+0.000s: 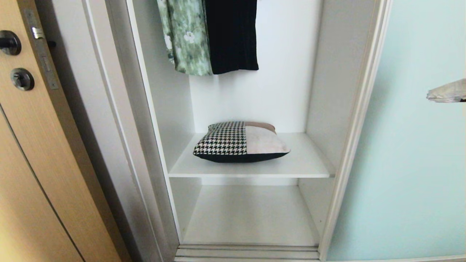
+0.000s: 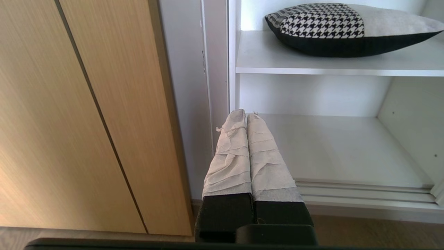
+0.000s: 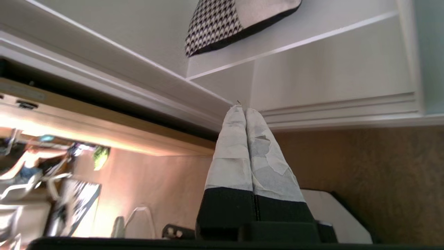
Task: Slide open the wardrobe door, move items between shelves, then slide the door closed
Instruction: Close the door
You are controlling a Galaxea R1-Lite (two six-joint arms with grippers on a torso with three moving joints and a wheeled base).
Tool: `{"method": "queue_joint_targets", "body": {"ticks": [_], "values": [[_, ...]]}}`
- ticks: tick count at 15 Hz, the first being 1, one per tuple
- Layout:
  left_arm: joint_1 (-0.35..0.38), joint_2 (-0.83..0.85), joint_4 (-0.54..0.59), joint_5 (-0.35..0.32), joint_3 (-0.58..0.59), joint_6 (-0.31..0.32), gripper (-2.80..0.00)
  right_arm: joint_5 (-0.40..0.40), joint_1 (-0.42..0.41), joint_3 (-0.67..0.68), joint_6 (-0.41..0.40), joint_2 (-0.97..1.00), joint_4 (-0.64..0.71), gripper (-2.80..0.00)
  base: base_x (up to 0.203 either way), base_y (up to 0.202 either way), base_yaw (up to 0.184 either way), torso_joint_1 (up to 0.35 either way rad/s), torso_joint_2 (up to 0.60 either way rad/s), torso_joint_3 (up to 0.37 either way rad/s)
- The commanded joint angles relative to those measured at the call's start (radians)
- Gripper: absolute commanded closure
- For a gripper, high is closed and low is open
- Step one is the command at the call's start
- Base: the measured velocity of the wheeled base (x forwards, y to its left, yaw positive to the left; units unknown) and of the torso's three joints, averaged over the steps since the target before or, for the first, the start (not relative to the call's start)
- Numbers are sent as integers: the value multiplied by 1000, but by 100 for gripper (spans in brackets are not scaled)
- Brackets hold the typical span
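The sliding wardrobe door (image 1: 411, 145), a frosted pale aqua panel, stands slid to the right, so the white compartment is open. The houndstooth and grey-beige cushion (image 1: 240, 142) (image 2: 347, 27) (image 3: 236, 21) lies flat on the upper shelf (image 1: 309, 163). The lower shelf (image 1: 251, 214) (image 2: 329, 149) is bare. My right gripper (image 1: 429, 96) (image 3: 242, 110) reaches in from the right edge in front of the glass door, shut and holding nothing, well right of the cushion. My left gripper (image 2: 246, 114) is low by the wardrobe's left frame, shut and holding nothing.
A green floral garment (image 1: 187, 36) and a black garment (image 1: 231, 34) hang above the cushion. A tan wood door with a black knob (image 1: 9, 43) stands to the left. The door track (image 1: 247, 251) runs along the wardrobe's foot.
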Motion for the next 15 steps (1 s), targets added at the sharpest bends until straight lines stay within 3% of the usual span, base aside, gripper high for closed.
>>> {"method": "queue_joint_targets", "body": {"ticks": [1,15], "values": [[0,0,0,0,2,0,0,13,-10,-8,1,78,4,0,0,0,0,0,0,0],[0,1,0,0,2,0,0,-13,-43,-130,43,362,-165,0,0,0,0,0,0,0]]}}
